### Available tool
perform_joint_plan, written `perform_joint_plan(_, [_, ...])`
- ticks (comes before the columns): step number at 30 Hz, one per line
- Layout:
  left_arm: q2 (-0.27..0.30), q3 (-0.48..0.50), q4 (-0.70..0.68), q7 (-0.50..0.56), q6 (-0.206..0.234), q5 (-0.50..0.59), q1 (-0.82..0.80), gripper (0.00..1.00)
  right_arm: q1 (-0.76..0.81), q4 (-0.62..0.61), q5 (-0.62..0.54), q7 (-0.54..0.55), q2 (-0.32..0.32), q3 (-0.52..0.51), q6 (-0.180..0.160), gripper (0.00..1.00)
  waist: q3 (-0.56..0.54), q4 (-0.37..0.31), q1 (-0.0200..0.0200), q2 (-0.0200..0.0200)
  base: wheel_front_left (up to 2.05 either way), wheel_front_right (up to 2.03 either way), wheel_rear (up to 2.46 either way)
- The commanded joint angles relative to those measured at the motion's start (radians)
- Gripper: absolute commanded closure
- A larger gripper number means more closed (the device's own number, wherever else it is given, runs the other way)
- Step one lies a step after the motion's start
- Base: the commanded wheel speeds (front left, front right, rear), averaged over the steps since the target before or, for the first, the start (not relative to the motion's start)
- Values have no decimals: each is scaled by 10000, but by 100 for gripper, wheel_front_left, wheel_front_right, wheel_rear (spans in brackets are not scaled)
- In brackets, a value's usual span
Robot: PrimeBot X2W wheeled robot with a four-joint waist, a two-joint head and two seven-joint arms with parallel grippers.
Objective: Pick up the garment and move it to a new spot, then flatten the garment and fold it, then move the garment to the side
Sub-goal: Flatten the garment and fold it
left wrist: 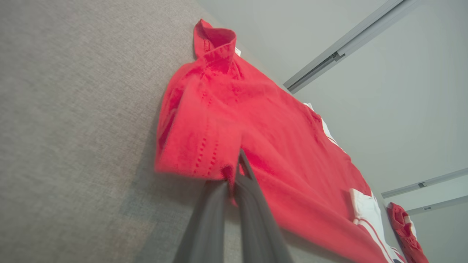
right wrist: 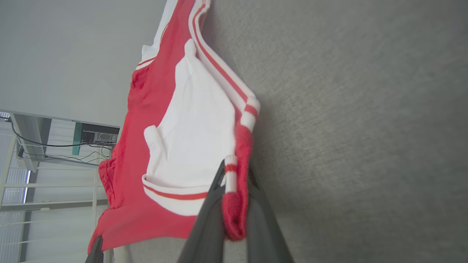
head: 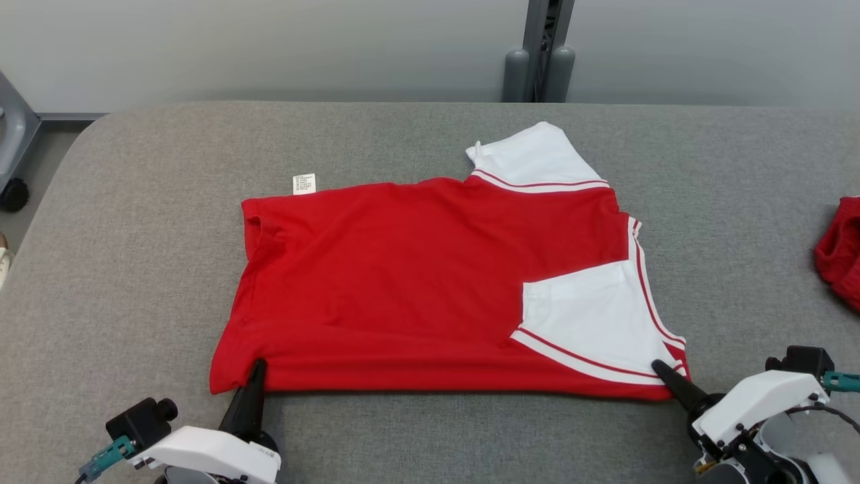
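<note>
The garment point(head: 403, 289) is a red shirt with white sleeves, lying spread on the grey table with one white sleeve folded onto its body. My left gripper point(head: 254, 371) is shut on the near left corner of its lower edge; the left wrist view shows red cloth point(left wrist: 204, 146) pinched between the dark fingers point(left wrist: 248, 193). My right gripper point(head: 662, 372) is shut on the near right corner by the striped sleeve. In the right wrist view a roll of red and white hem point(right wrist: 234, 204) sits clamped between the fingers point(right wrist: 208, 219).
The grey fabric-covered table point(head: 121, 269) stretches wide around the shirt. Another red garment point(head: 840, 252) lies at the right edge. A grey post point(head: 541, 54) stands behind the far edge, and a grey chair base point(head: 13, 148) shows at the far left.
</note>
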Motion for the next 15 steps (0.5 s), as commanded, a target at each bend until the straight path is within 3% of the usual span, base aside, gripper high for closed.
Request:
perform_joint_plan(1, [141,40,22,-96,-18,-43,92,100,209,-105,-92,135,-18,-84,4,100,-78,-73,0,0,0,0,0])
perform_joint_plan(15, [432,-199,-33,-47,-17,-211,861,100,1914,-1504,-1001,986,759,-1106,4,100,-378,-31,0,0,0,0,0])
